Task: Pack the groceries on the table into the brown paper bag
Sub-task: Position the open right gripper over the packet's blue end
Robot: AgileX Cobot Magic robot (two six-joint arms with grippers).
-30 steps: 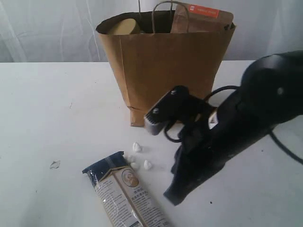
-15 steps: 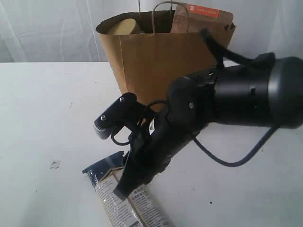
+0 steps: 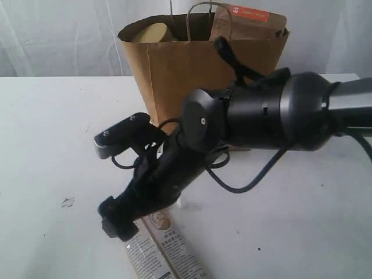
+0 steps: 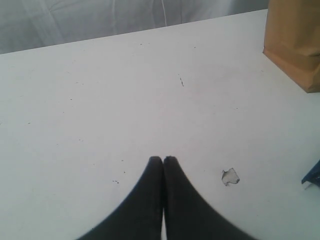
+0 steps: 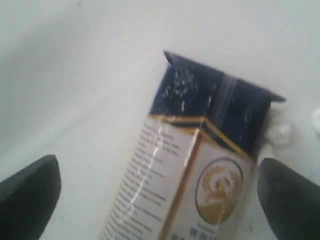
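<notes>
The brown paper bag (image 3: 203, 81) stands upright at the back of the table (image 3: 46, 128). A red-labelled pouch (image 3: 250, 20) and a tan-lidded jar (image 3: 150, 32) stick up inside it. The long blue-topped noodle packet (image 3: 165, 250) lies flat at the front. My right gripper (image 3: 123, 220) has reached across and hangs over the packet's blue end, open. In the right wrist view the packet (image 5: 195, 150) lies between the spread fingers (image 5: 30, 195), untouched, with small white lumps (image 5: 282, 131) beside it. My left gripper (image 4: 163, 160) is shut and empty above bare table.
A small pale flat scrap (image 3: 67, 202) lies on the table left of the packet; the same scrap (image 4: 230, 176) sits just beside my left fingertips. A corner of the bag (image 4: 295, 45) shows in the left wrist view. White curtain hangs behind.
My right arm swung leftward from the right of the table and down over the noodle packet. Its gripper went from shut to wide open. The left gripper stayed shut.
</notes>
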